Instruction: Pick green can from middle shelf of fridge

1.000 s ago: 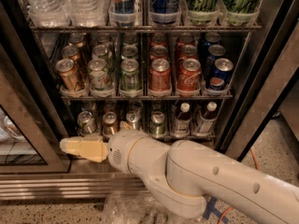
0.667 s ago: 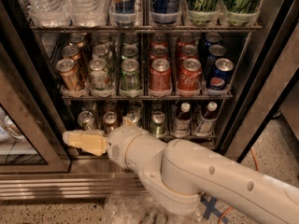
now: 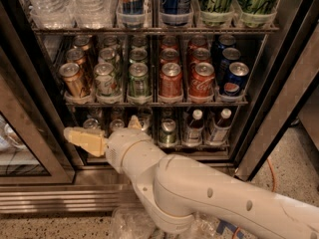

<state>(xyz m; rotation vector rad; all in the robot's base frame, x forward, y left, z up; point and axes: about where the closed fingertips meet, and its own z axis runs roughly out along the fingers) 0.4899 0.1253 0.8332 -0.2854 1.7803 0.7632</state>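
The green can (image 3: 139, 78) stands at the front of the third lane on the middle shelf (image 3: 154, 103) of the fridge (image 3: 279, 83), between a paler white-and-green can (image 3: 105, 78) and a red can (image 3: 171, 79). My gripper (image 3: 99, 127) is below that shelf, in front of the bottom rack and left of the green can. One tan finger (image 3: 84, 138) points left and the other fingertip (image 3: 133, 121) shows further right, so the gripper is open and empty. My white arm (image 3: 209, 198) fills the lower foreground.
Gold cans (image 3: 74, 78) fill the left lane; Coke (image 3: 201, 78) and Pepsi cans (image 3: 234, 78) fill the right ones. Water bottles (image 3: 65, 4) and tall cans are on the top rack, small bottles (image 3: 192, 126) on the bottom one. The glass door (image 3: 25, 133) stands closed at the left.
My gripper has moved roughly level toward the bottom rack. The cans have not moved.
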